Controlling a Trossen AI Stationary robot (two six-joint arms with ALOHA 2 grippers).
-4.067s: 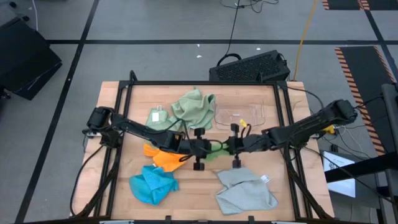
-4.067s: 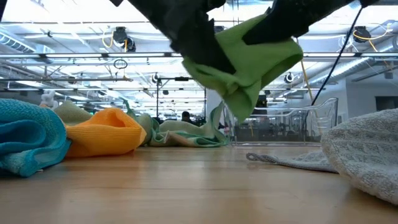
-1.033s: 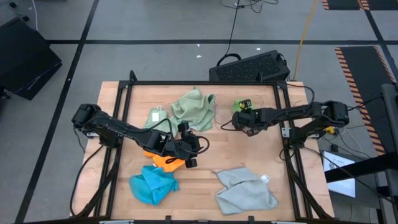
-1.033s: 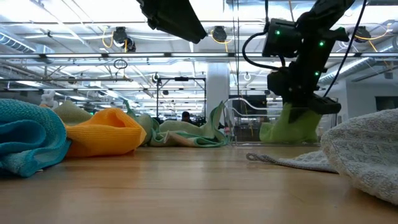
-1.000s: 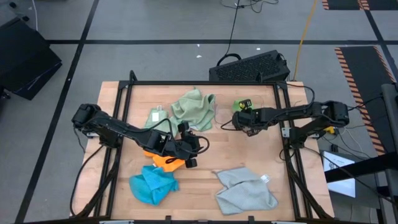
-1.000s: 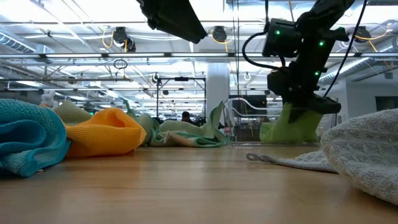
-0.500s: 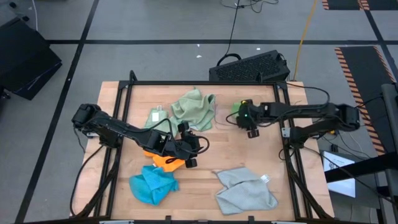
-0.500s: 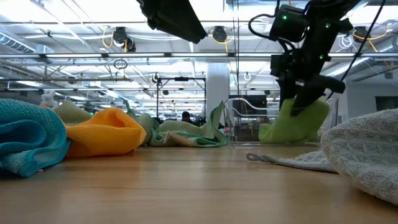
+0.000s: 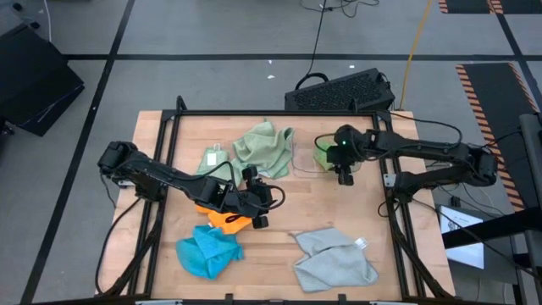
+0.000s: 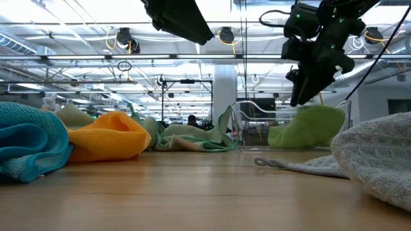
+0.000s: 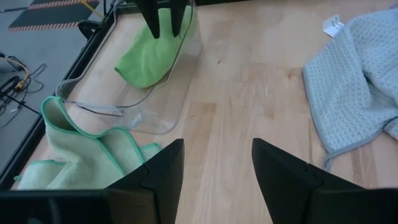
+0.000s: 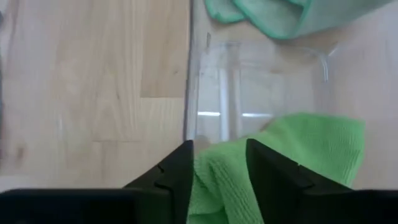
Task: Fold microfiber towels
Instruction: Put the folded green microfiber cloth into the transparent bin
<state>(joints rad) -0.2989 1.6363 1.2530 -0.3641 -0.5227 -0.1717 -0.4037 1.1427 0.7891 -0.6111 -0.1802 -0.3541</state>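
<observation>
The bright green towel [image 12: 280, 155] lies folded in the clear tray [image 12: 261, 62], directly below the right end effector [image 10: 307, 96], which hangs just above it with its fingers slightly apart and nothing between them. In the low view the fingertips reach down to the top of the cloth, but the towel rests on its own; the tray seems to serve as the place for finished pieces, which would explain why this one sits there compact while the others lie loose on the tabletop [image 9: 279, 229].

The left end effector [image 11: 214, 168] hovers high over bare wood near the middle of the tabletop, its fingers parted and empty. Ahead of it stands the tray, with a pale sage green towel [image 11: 81, 155] crumpled against the tray's near wall, and off to one side the light grey towel [image 11: 354, 81] lies spread with a corner turned. The orange towel [image 9: 222, 216] sits bunched right beside this end effector, partly under the arm, with the bright blue towel [image 9: 207, 250] a little farther off and a second pale sage towel [image 9: 264, 146] heaped beyond. All of these are still rumpled, so by my reading one fold is done and the rest wait. The orange one, being nearest the left end effector, looks the likeliest next pick.
</observation>
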